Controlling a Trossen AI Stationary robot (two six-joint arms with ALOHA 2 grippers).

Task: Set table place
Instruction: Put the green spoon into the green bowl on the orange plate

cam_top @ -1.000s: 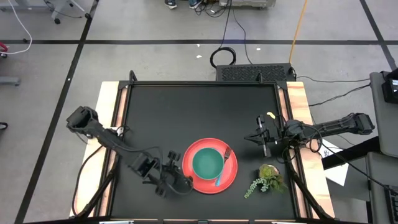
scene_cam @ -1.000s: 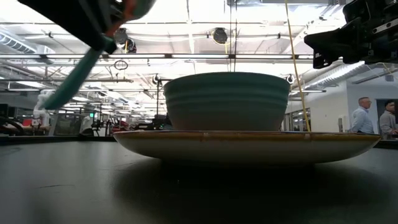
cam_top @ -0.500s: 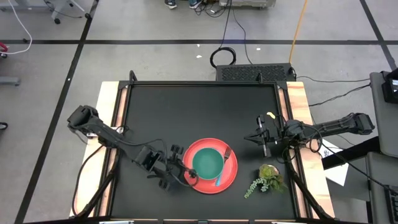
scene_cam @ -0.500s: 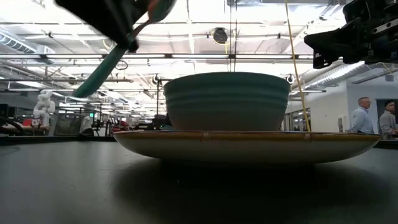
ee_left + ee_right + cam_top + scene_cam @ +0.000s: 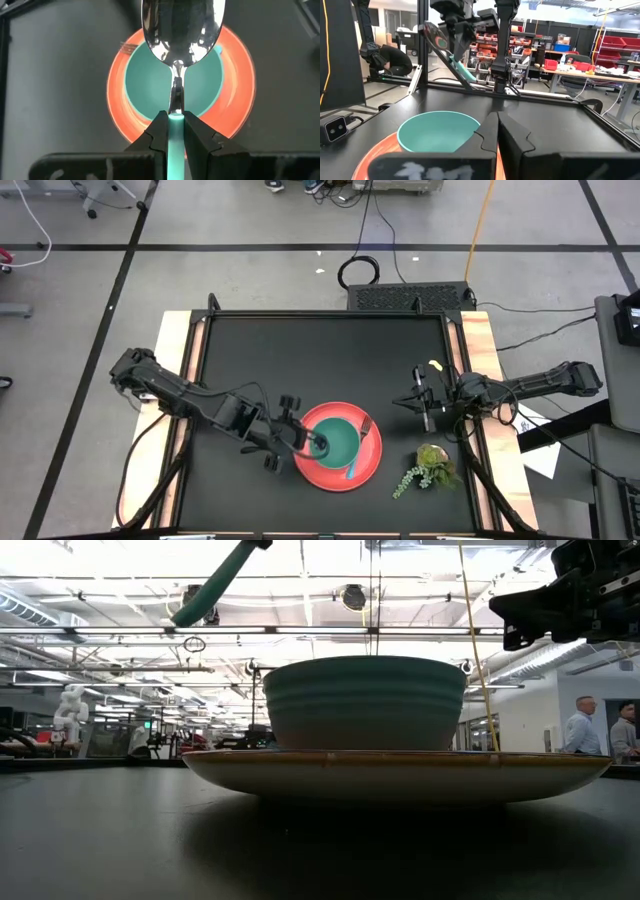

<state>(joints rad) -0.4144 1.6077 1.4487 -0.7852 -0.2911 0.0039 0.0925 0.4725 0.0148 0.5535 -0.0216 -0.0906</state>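
Note:
A round red plate (image 5: 340,470) lies on the black table (image 5: 300,350) near its front edge, with a green bowl (image 5: 338,442) standing on it. A teal-handled fork (image 5: 362,430) rests across the plate's right side. My left gripper (image 5: 298,442) is shut on a teal-handled spoon (image 5: 179,30), and the spoon's metal bowl hangs over the green bowl. The spoon's handle also shows in the low view (image 5: 215,585). My right gripper (image 5: 425,408) is shut and empty, right of the plate and above the table. My left gripper pinches the spoon's teal handle (image 5: 175,122) between its two fingers (image 5: 159,131), close to where the handle meets the metal neck. The fingers lie across the spoon. The spoon is lifted clear above the green bowl and tilted, with the handle's free end (image 5: 188,612) the lower end.
A leafy green plant sprig (image 5: 428,465) lies on the table near the front right corner. Pale wooden strips (image 5: 178,370) run along both side edges. People stand in the room beyond the table (image 5: 580,725).
My left gripper has gone up and toward the table's right and far edges, from beside the plate's left rim to over the green bowl. It has carried the spoon along, still shut on its handle. The spoon has risen and now hangs over the bowl.

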